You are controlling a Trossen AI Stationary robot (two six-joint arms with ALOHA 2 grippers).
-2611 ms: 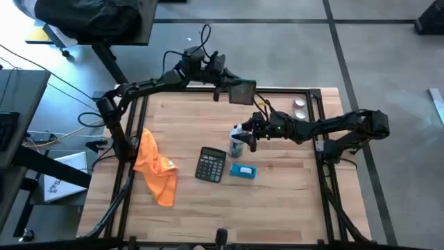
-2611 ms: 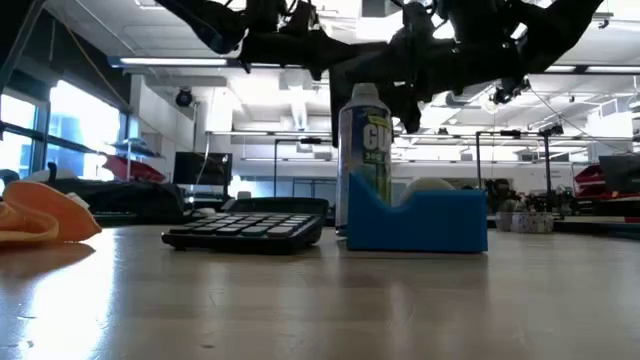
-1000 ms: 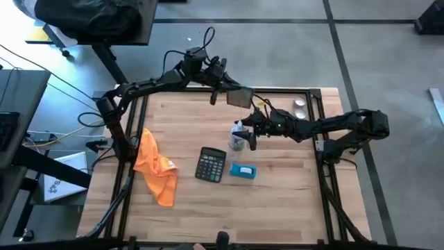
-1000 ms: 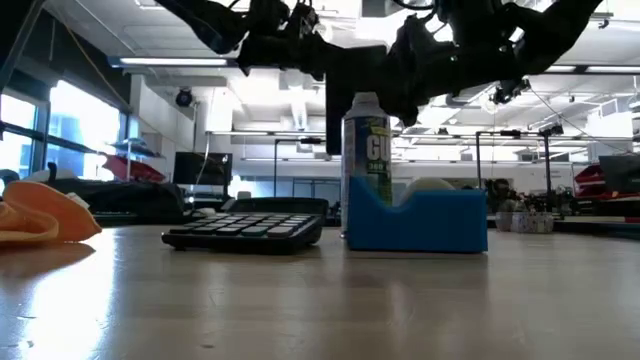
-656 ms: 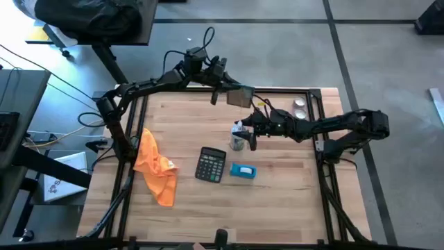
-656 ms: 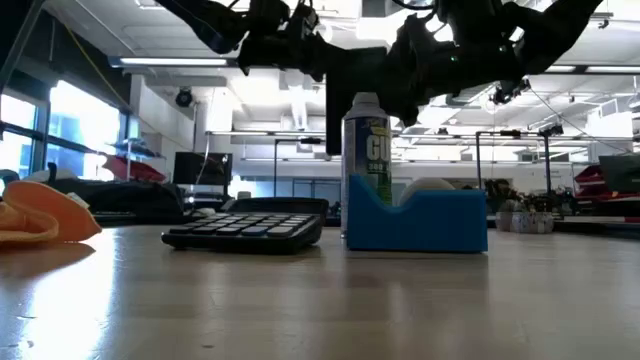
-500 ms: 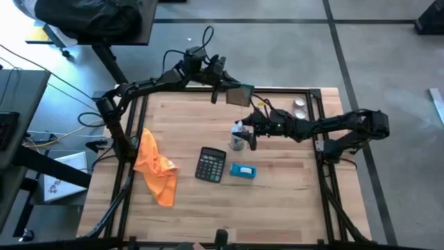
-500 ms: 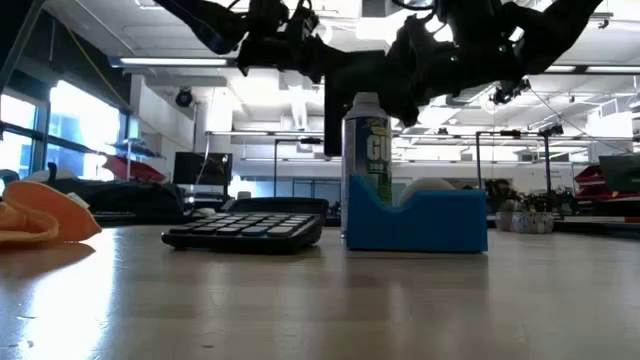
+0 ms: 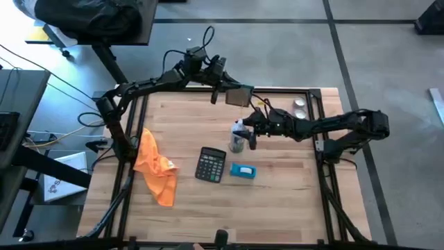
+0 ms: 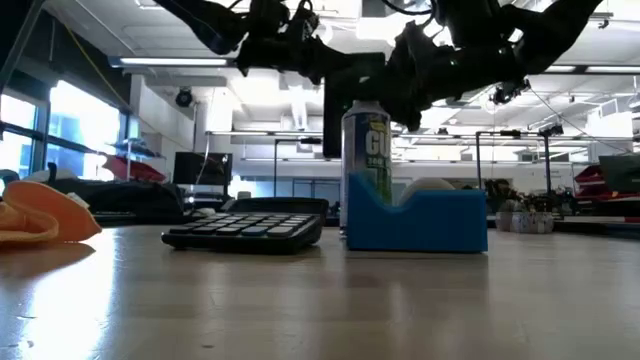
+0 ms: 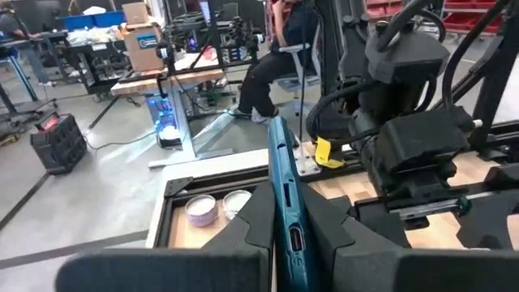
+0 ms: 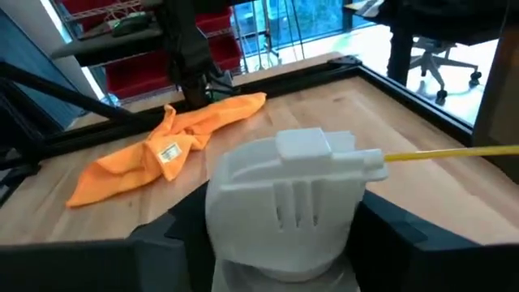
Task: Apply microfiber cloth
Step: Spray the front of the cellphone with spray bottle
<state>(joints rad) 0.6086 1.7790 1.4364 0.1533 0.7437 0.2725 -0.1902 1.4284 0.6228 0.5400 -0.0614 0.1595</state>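
little has shifted in the last second: the left gripper (image 9: 232, 92) stays clamped on the teal slab (image 9: 241, 96) held aloft, the right gripper (image 9: 244, 134) still grips the spray can (image 9: 237, 139), while the microfiber cloth (image 9: 155, 165) lies untouched near the table's left edge

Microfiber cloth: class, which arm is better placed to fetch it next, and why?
Neither is free. The left tool grips the teal slab; the right tool grips the spray can. The microfiber cloth lies on the left arm's side: probably left.
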